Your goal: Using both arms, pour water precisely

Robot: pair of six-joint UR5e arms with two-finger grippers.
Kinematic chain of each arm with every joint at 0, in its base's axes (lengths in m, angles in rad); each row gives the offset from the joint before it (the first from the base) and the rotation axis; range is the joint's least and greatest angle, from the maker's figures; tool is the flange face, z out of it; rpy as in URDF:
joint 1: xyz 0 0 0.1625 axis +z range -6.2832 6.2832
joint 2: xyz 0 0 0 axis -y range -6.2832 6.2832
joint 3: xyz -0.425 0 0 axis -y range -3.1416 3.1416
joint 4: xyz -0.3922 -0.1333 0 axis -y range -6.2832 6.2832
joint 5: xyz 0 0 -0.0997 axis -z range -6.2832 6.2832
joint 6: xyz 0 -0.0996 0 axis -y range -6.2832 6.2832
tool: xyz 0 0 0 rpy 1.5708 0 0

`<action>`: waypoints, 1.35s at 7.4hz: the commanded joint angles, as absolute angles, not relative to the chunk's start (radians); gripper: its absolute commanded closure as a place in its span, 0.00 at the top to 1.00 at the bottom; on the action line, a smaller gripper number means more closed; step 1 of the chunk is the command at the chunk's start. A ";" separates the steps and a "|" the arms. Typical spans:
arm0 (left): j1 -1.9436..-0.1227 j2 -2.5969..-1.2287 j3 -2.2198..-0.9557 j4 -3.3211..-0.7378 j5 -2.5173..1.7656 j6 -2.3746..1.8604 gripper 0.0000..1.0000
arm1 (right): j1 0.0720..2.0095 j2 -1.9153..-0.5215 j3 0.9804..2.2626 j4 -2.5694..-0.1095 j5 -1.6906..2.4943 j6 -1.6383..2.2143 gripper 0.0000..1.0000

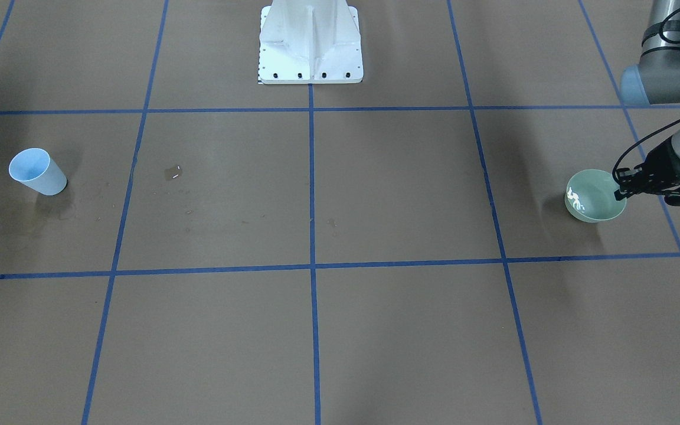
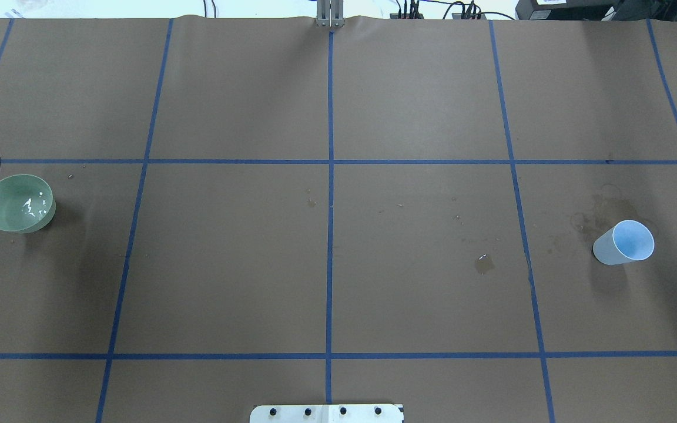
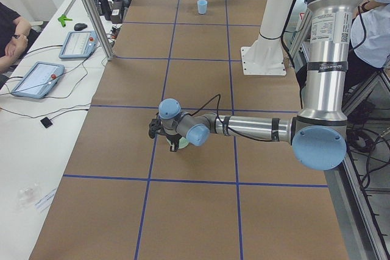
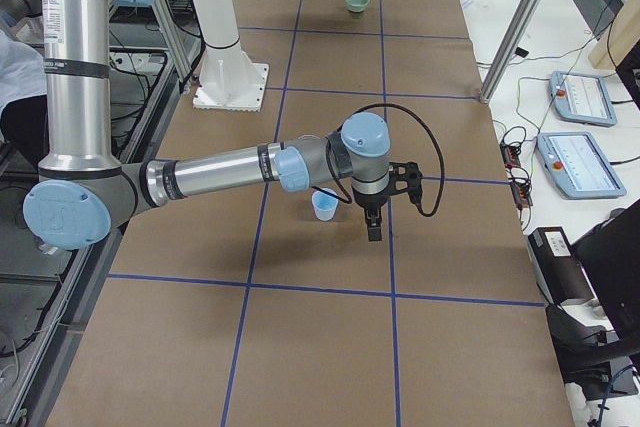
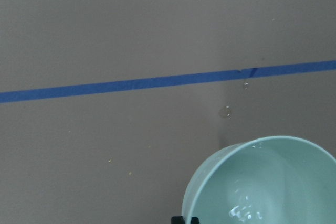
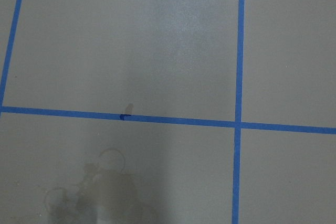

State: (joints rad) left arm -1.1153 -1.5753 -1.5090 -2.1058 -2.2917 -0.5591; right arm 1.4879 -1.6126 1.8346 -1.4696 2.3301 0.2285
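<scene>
Brown paper is covering the table [image 2: 233, 106], w/ blue tape [image 2: 330, 235] marking it into squares, and the white pedestal [image 1: 310, 41] is standing at the robot's edge, mid-table. Far out on the robot's left side the green bowl [image 2: 18, 202] is sitting on the paper; the water [image 2: 30, 207] is lying in its bottom, showing as white glints. The left arm [image 3: 256, 127] is reaching low across the table, and the left gripper [image 1: 622, 188] is sitting right at the bowl's rim on the side away from the table centre (its fingers are pinching the rim). In the left wrist view the bowl is filling the bottom right corner, w/ a tape line running above it and droplets [image 5: 226, 112] btwn line and rim.

Well apart, on the robot's right side, the pale blue cup [image 2: 623, 242] is standing upright. Damp stains [image 2: 600, 214] are darkening the paper just beside it, and a small puddle [image 2: 483, 263] is glinting nearer the centre. The right arm [image 4: 220, 172] is stretching out over that area and the right gripper [image 4: 372, 229] is pointing straight down, near the cup but not touching it; it is showing in the side view only, so open vs. closed can't be told.
</scene>
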 commanded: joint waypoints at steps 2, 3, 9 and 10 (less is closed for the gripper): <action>-1.117 -1.574 -1.477 -2.195 -2.293 -0.558 1.00 | 1.488 -1.605 1.833 -1.471 2.330 0.229 1.00; -1.118 -1.583 -1.483 -2.191 -2.295 -0.558 1.00 | 1.488 -1.605 1.833 -1.471 2.330 0.229 1.00; -1.265 -1.620 -1.710 -1.793 -2.294 -0.311 1.00 | 1.489 -1.683 1.797 -1.404 2.319 0.215 1.00; -1.319 -1.631 -1.709 -1.714 -2.266 -0.169 1.00 | 1.489 -1.687 1.792 -1.405 2.319 0.222 1.00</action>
